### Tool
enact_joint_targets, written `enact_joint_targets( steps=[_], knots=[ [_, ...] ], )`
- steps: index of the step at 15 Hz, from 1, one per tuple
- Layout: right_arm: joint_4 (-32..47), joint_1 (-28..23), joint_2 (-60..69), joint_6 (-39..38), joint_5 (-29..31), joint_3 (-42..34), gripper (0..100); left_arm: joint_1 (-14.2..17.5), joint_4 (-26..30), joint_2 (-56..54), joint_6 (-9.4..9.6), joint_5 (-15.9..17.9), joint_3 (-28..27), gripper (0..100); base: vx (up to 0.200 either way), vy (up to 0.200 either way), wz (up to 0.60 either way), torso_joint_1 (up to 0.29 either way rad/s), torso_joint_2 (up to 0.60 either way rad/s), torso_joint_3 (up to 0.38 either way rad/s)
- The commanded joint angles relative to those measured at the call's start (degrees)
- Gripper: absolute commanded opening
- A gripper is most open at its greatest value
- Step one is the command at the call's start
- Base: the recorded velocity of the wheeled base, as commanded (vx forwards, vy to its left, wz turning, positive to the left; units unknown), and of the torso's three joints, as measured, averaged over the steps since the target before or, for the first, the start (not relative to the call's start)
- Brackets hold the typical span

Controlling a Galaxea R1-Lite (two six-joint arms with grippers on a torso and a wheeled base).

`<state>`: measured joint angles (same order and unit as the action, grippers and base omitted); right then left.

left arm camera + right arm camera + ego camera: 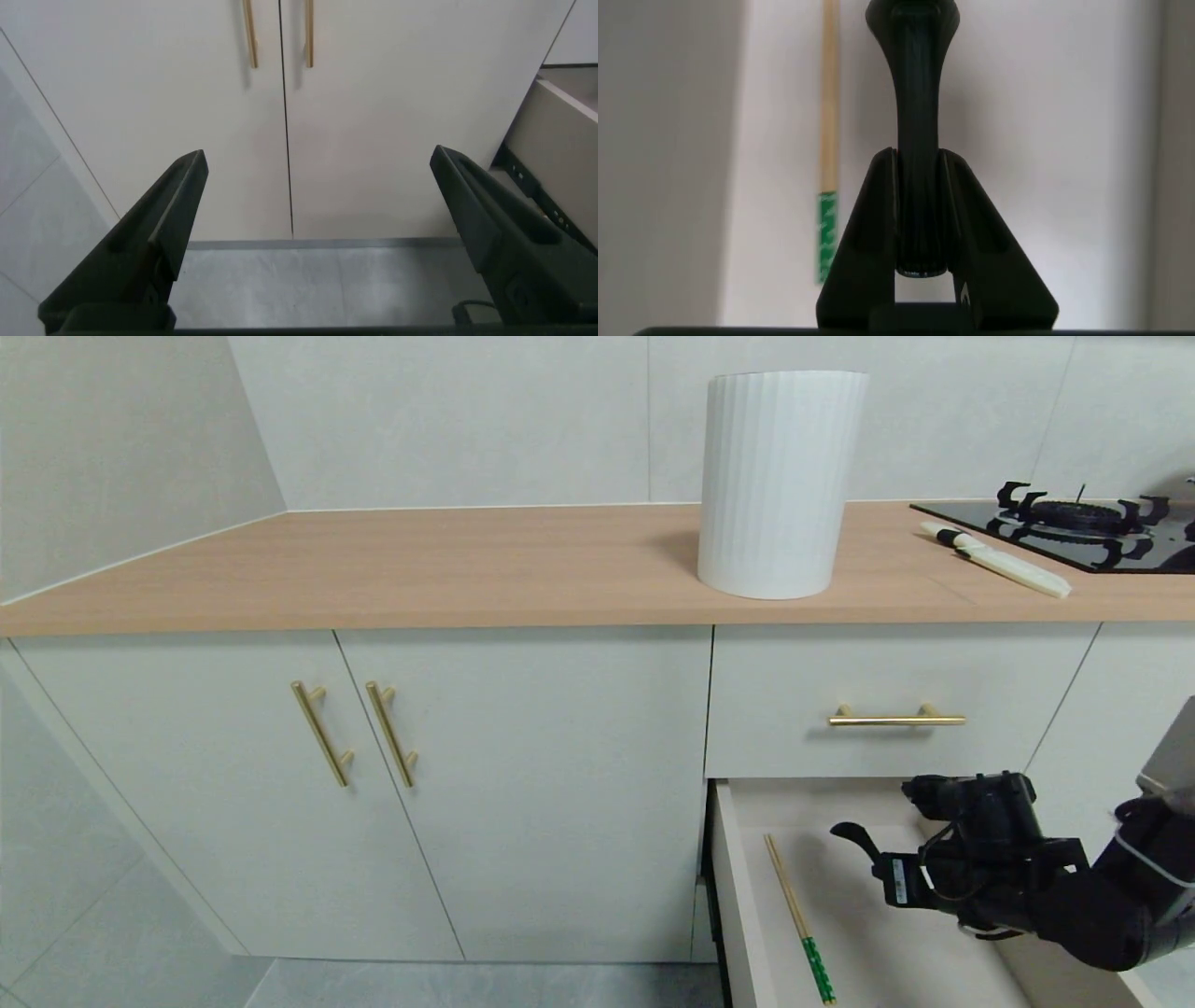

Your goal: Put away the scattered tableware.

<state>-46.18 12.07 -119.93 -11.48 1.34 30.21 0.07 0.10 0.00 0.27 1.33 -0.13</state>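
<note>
A pair of wooden chopsticks (798, 919) with green ends lies in the open lower drawer (738, 896), close to its left wall. My right gripper (854, 840) hovers over the drawer just right of the chopsticks (827, 140), shut on a black spoon. On the wooden counter a pale knife (994, 558) with a black band lies beside the stove. Low in front of the cabinet doors, my left gripper (318, 215) is open and empty, facing the doors and the floor.
A tall white ribbed container (775, 485) stands on the counter (467, 569). A black gas hob (1074, 523) is at the far right. Above the open drawer a shut drawer has a gold handle (896, 719). Double cabinet doors with gold handles (322, 733) are on the left.
</note>
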Motion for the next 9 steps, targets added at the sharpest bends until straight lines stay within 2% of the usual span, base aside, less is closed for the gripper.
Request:
enact_joint_targets(
  steps=[1, 6, 9],
  knots=[
    [-2.34, 0.24, -6.90, 0.15, 0.94, -1.29, 0, 0.01, -0.01, 0.00, 0.00, -0.01, -0.04, 100, 0.000, 0.000, 0.00, 0.000, 0.00, 0.000],
    [-2.87, 0.68, -9.44, 0.15, 1.12, -0.76, 0, 0.01, -0.01, 0.00, 0.00, -0.01, -0.04, 100, 0.000, 0.000, 0.00, 0.000, 0.00, 0.000],
    [-6.20, 0.68, -11.73, 0.23, 3.93, -0.76, 0, 0.01, -0.01, 0.00, 0.00, -0.01, -0.04, 100, 0.000, 0.000, 0.00, 0.000, 0.00, 0.000]
  ],
)
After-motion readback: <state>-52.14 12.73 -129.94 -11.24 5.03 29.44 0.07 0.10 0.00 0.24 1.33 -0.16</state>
